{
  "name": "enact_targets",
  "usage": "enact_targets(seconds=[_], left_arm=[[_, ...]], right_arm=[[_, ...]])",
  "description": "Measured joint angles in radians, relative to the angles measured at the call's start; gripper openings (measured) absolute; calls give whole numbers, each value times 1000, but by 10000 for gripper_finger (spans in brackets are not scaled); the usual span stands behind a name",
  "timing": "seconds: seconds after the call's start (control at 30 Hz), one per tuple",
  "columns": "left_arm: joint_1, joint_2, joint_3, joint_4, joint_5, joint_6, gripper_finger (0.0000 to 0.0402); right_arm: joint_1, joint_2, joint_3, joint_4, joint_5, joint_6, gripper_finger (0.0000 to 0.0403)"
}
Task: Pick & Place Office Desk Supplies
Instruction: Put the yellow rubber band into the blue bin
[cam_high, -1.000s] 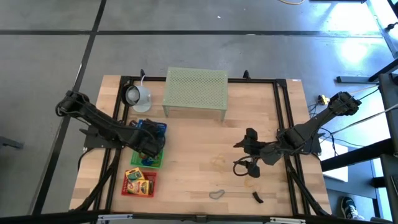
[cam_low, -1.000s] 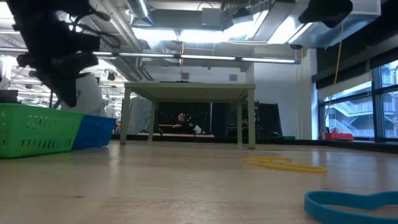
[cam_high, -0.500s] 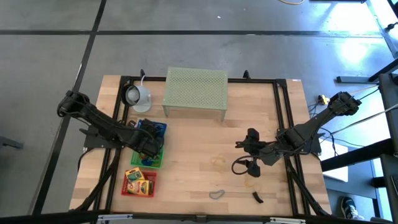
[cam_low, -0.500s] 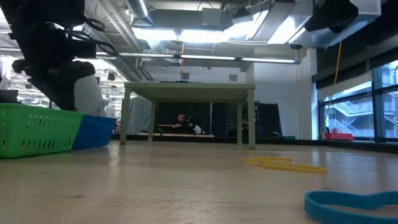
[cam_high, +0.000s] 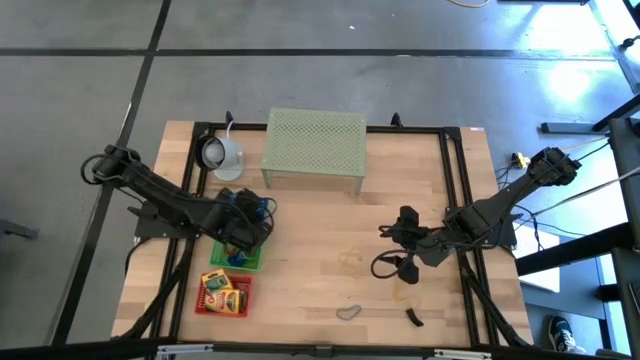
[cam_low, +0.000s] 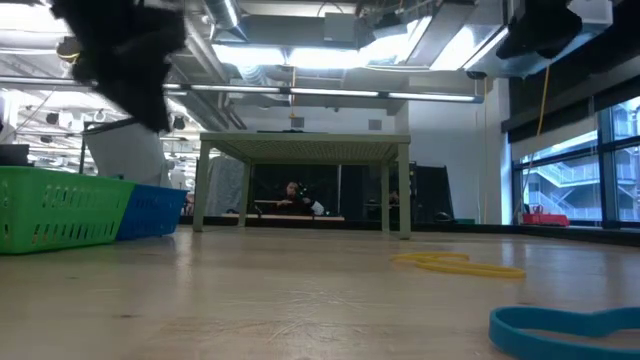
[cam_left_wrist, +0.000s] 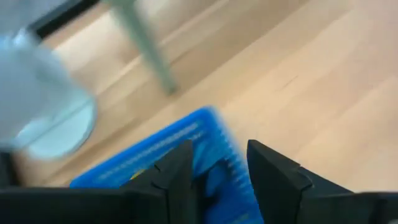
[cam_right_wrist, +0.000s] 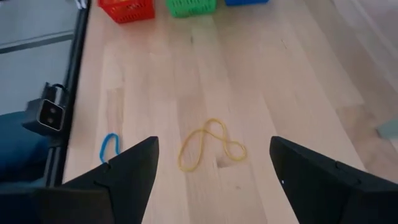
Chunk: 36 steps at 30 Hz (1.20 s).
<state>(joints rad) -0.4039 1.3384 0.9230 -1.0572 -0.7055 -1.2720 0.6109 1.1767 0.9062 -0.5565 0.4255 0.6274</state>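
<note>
A yellow loop (cam_right_wrist: 211, 146) and a blue loop (cam_right_wrist: 109, 146) lie flat on the wooden table, ahead of my right gripper (cam_right_wrist: 214, 180), which hangs open above them and touches nothing. In the high view the yellow loop (cam_high: 350, 258) lies left of that gripper (cam_high: 385, 250); a grey-blue loop (cam_high: 347, 312) and a black clip (cam_high: 414, 318) lie near the front edge. My left gripper (cam_left_wrist: 217, 177) stands open with nothing between its fingers, above the blue basket (cam_left_wrist: 161, 155). Two yellow boxes (cam_high: 222, 296) lie in the red basket (cam_high: 206, 308).
A green basket (cam_high: 222, 262) sits between the blue basket (cam_high: 258, 205) and the red one at the table's left. The pale green mesh stand (cam_high: 313, 145) and a white round lamp-like object (cam_high: 220, 153) stand at the far side. Bare wood lies mid-table.
My left gripper has risen from just over the baskets and drifted slightly toward the table's right. My right gripper has stayed in place.
</note>
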Motion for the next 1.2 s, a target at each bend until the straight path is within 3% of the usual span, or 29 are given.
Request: enact_targets(seconds=[0.2, 0.4, 0.6, 0.87, 1.2], left_arm=[[-2, 5, -22, 403, -39, 337, 148], [6, 96, -37, 809, 33, 661, 163], [31, 219, -37, 1087, 116, 814, 189], [46, 297, -37, 1208, 205, 849, 199], [9, 296, -37, 1218, 230, 849, 199]], right_arm=[[3, 18, -1, -73, -5, 77, 307], [34, 81, -1, -84, -63, 98, 306], [35, 185, -1, -90, -33, 58, 306], [-28, 353, -1, -39, -80, -133, 306], [-153, 580, 1, 200, -257, -447, 306]])
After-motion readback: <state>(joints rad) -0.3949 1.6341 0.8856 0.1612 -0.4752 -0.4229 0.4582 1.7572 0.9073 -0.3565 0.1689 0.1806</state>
